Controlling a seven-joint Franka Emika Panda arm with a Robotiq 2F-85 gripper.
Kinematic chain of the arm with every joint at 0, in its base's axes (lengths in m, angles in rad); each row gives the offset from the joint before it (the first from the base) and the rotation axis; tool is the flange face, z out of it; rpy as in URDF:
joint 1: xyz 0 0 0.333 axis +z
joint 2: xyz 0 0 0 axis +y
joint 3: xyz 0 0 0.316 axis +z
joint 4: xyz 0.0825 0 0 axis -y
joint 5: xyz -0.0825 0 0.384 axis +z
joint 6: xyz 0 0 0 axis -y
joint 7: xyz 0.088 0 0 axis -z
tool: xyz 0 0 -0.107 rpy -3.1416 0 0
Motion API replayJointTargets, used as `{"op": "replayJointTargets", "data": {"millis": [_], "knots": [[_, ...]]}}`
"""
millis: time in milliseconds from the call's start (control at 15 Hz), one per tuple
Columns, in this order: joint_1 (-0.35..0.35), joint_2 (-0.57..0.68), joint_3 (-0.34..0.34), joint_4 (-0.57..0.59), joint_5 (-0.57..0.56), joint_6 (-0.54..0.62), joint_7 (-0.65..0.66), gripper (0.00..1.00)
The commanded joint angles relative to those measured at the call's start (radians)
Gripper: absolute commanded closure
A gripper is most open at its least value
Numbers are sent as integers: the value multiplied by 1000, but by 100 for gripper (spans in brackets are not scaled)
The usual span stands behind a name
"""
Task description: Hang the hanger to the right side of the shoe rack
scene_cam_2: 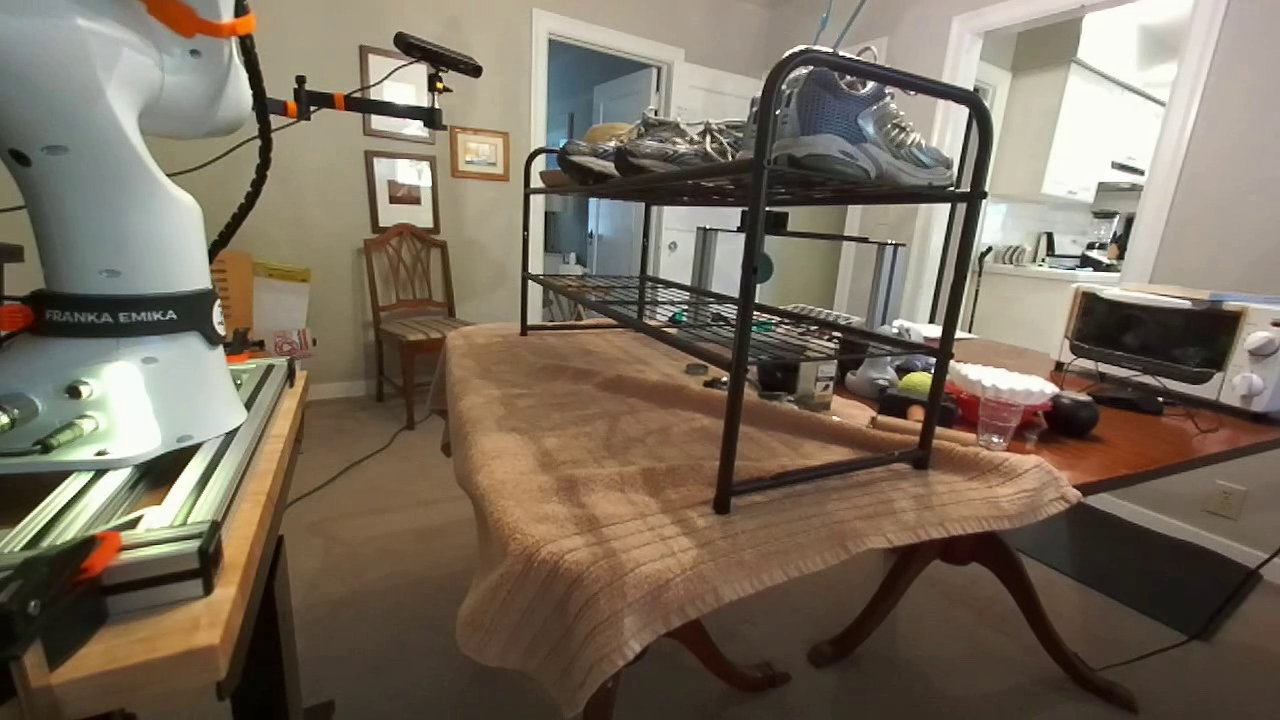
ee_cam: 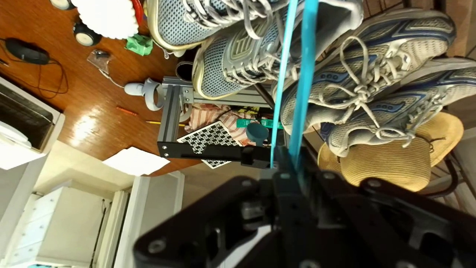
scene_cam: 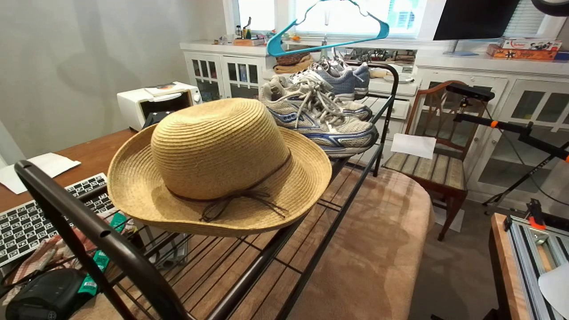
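The teal-blue hanger (scene_cam: 326,47) hangs in the air above the sneakers and the far end of the shoe rack (scene_cam: 104,233). Its hook is cut off at the top there. In an exterior view only thin teal strips of the hanger (scene_cam_2: 849,22) show above the rack's near end rail (scene_cam_2: 745,300). In the wrist view my gripper (ee_cam: 293,158) is shut on the hanger (ee_cam: 305,74), whose two teal strips run up from between the fingers past the sneakers. The gripper is out of both exterior views. The hanger looks apart from the rack, but the wrist view does not show the gap.
Grey-white sneakers (scene_cam: 320,115) and a straw hat (scene_cam: 222,151) sit on the rack's top shelf. The rack stands on a towel-covered table (scene_cam_2: 600,450). A toaster oven (scene_cam_2: 1150,330) and small items stand behind it. A camera arm (scene_cam: 493,120) stands beside a wooden chair (scene_cam: 426,171).
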Motion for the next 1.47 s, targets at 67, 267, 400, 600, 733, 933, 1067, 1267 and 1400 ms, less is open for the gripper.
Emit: {"op": "replayJointTargets", "data": {"millis": [67,267,400,600,733,933,1067,1267,1400], "knots": [[-27,52,21,112,-22,-121,-17,98],[-20,43,10,117,-57,-201,-30,98],[-8,41,-3,123,-105,-226,-46,98],[2,41,-15,121,-183,-241,-78,98],[5,39,-16,110,-220,-249,-91,98],[2,33,-9,96,-239,-278,-95,98],[-3,30,-9,94,-239,-308,-88,98],[-13,25,-13,89,-231,-309,-83,98],[-23,11,-14,80,-202,-272,-33,98]]}}
